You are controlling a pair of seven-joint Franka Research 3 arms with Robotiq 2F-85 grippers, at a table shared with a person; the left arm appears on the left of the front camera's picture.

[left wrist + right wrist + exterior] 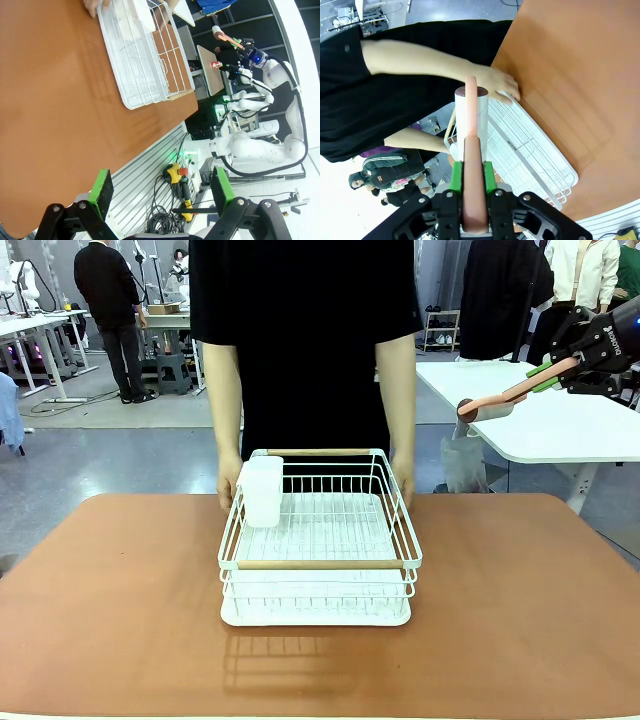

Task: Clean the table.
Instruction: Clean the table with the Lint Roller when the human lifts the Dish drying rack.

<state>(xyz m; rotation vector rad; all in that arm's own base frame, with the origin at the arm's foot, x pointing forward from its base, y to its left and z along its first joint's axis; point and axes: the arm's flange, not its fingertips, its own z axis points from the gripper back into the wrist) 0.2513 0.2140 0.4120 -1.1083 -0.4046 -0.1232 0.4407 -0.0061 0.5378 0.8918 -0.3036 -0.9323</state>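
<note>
The reddish-brown table (120,590) (50,100) (580,75) carries a white wire dish rack (320,564) (150,95) (535,150) at its middle. A person at the far side holds the rack's back corners with both hands (229,482). My right gripper (552,368) (472,175) hangs high at the right, past the table's far right corner. It is shut on the pink handle of a tool with a white cylindrical head (500,400) (470,115). My left gripper (161,190) is open and holds nothing, over the table's near edge.
A white plastic cup holder (262,490) hangs on the rack's far left corner. A white-topped table (560,425) stands behind at the right. Cables and a yellow device (175,175) lie below the table's near edge. Other people stand far back.
</note>
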